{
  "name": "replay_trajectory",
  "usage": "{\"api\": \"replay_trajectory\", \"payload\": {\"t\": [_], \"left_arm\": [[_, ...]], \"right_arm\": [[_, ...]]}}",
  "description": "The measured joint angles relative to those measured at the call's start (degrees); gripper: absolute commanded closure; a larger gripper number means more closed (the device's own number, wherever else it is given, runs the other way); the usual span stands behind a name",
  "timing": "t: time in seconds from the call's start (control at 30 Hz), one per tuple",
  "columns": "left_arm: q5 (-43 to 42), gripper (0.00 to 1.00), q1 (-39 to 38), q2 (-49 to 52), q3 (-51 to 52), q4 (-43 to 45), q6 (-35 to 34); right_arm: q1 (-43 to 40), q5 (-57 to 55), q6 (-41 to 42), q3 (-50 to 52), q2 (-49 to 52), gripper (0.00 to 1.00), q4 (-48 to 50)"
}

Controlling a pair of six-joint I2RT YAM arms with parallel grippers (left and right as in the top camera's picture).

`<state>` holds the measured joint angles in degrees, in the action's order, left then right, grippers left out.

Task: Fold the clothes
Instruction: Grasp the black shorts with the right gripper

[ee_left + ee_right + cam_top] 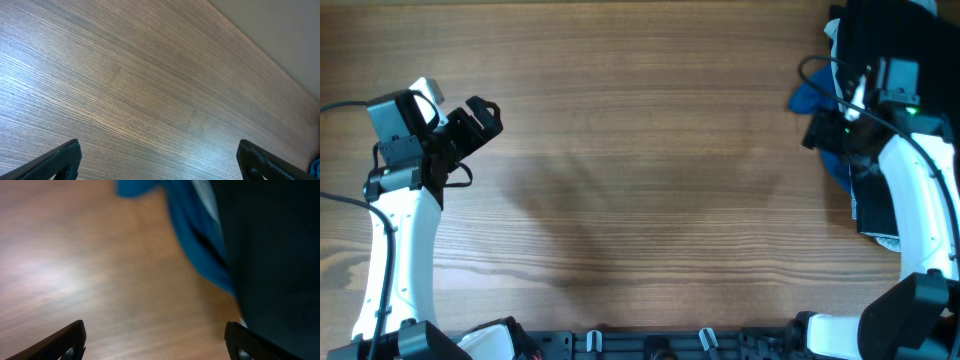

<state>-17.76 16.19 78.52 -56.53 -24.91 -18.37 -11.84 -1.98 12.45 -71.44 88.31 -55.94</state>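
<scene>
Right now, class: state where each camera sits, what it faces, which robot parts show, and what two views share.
Overhead: above the table, looking straight down; left arm and right arm show.
Left wrist: on the left arm, facing bare wood; left tool open.
Right wrist: facing blue cloth and black clothes; right tool open.
Shared: overhead and right wrist both show cloth beside clothes.

Bright even light, right wrist view blurred

Open across the table [640, 150] from left edge past middle. Blocked at the far right corner and right edge by 2 obstacles: black clothes [880, 25], blue cloth [807, 97].
</scene>
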Motion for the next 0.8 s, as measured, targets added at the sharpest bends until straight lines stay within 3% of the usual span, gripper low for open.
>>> {"api": "replay_trajectory", "payload": {"t": [0.1,0.23,0.4,0.47,0.5,0.53,0.6,0.67,0.7,0.8], "left_arm": [[0.0,0.0,0.0,0.0,0.0,0.0,0.0],[-0.2,0.0,0.0,0.0,0.0,-0.2,0.0],[-0.2,0.0,0.0,0.0,0.0,-0.4,0.0],[-0.2,0.0,0.0,0.0,0.0,-0.4,0.0],[-0.2,0.0,0.0,0.0,0.0,-0.4,0.0],[-0.2,0.0,0.0,0.0,0.0,-0.4,0.0],[0.0,0.0,0.0,0.0,0.0,-0.4,0.0],[0.7,0.0,0.0,0.0,0.0,-0.5,0.0],[1.0,0.0,0.0,0.0,0.0,-0.5,0.0],[1.4,0.0,0.0,0.0,0.0,-0.5,0.0]], "right_arm": [[-2.8,-4.6,0.8,3.6,0.0,0.12,-0.3],[-6.0,-9.8,1.8,5.4,1.6,0.13,4.2],[-7.5,-12.5,3.0,6.0,8.9,0.14,4.1],[-7.5,-12.7,3.3,6.3,10.5,0.2,4.2],[-7.5,-13.4,3.7,6.3,11.0,0.25,4.6],[-7.5,-14.4,4.3,6.4,11.1,0.41,5.0],[-7.8,-16.2,4.9,6.5,11.1,0.51,7.1],[-9.3,-16.5,5.1,6.5,11.1,0.73,8.5],[-10.4,-16.5,5.4,6.5,11.1,0.93,8.8],[-11.4,-15.6,5.5,6.5,11.1,0.96,9.9]]}}
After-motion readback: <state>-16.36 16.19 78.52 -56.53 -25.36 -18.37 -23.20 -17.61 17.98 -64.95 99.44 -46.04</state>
